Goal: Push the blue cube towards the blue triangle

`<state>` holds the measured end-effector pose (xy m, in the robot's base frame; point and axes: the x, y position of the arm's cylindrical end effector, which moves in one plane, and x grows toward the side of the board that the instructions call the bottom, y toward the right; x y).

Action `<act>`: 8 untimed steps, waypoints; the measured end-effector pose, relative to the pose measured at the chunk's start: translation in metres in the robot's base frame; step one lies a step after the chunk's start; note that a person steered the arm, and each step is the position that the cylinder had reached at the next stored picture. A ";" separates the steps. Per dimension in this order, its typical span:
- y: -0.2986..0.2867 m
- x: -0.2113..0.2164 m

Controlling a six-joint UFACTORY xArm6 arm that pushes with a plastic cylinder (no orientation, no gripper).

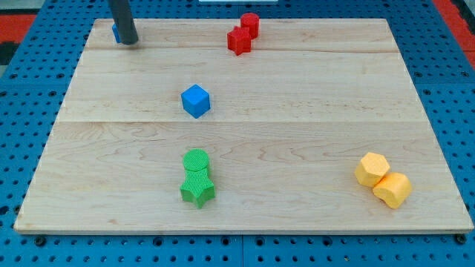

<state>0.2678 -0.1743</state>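
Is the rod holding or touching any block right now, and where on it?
Nothing is held. My tip sits at the view's top left, against a mostly hidden blue block; the blue cube stands apart.

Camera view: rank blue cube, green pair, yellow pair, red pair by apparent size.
1. Green pair and yellow pair: look alike, both near the view's bottom, so unranked.
2. Red pair.
3. Blue cube.
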 end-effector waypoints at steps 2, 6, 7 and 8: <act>0.194 0.096; 0.072 0.112; 0.051 0.086; 0.037 0.086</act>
<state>0.3533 -0.1378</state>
